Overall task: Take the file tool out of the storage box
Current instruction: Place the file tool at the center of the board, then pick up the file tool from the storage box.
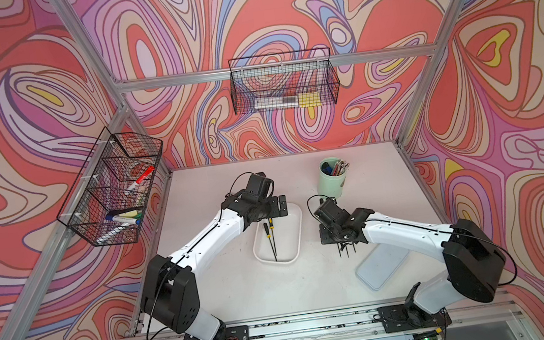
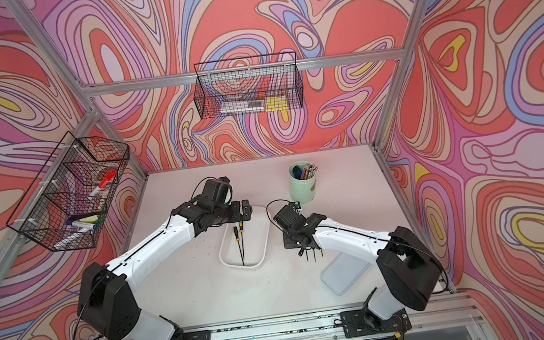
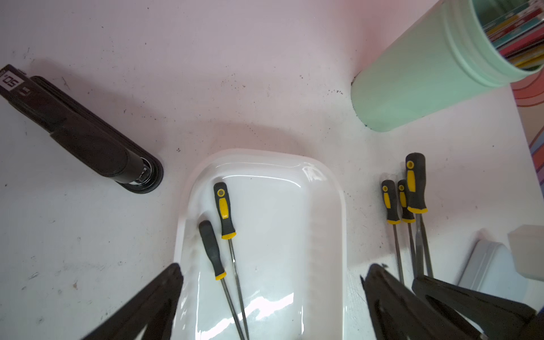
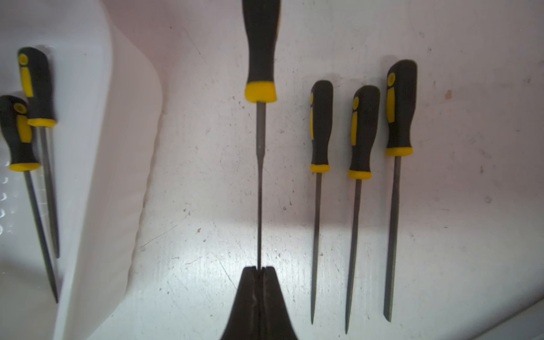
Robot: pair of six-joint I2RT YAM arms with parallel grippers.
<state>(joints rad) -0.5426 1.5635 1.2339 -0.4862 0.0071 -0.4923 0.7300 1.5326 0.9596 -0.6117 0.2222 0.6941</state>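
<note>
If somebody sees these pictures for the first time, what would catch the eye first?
The walls with loud swirls of red, lilac and yellow come first. Next, the right gripper shut on the shaft of a file, beside three files laid in a row on the table. In the storage box lie two more files, under the open left gripper.
</note>
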